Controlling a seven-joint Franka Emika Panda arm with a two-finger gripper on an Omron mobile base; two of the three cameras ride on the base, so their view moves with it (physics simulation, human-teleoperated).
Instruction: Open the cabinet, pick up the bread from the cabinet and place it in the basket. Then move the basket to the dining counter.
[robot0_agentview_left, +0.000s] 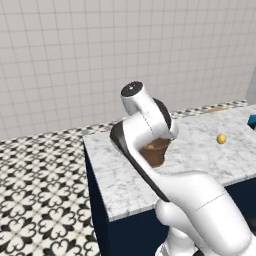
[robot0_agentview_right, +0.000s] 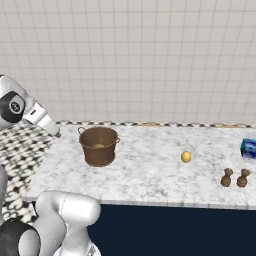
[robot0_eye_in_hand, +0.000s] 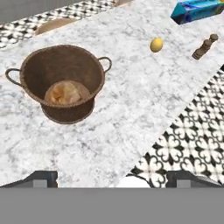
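The basket (robot0_eye_in_hand: 61, 85) is standing upright on the marble tabletop (robot0_agentview_right: 150, 172) of the dining counter, near its left end in the right base view. The bread (robot0_eye_in_hand: 64, 94) is lying inside the basket, on its bottom. The gripper (robot0_eye_in_hand: 113, 177) is hovering above and apart from the basket, its fingers (robot0_eye_in_hand: 41, 178) spread wide and gripping nothing. A small yellow fruit (robot0_agentview_right: 186, 157), two brown shakers (robot0_agentview_right: 235, 177) and a blue box (robot0_agentview_right: 248, 148) are sitting farther along the tabletop.

Ahead of the gripper (robot0_eye_in_hand: 112, 178) the round brown woven basket (robot0_eye_in_hand: 65, 74) stands alone — bare white-grey marble counter (robot0_eye_in_hand: 131, 109) all round it. Far beyond, well apart: a small yellow ball (robot0_eye_in_hand: 156, 44), two brown wooden mills (robot0_eye_in_hand: 204, 47), a blue box (robot0_eye_in_hand: 197, 11).
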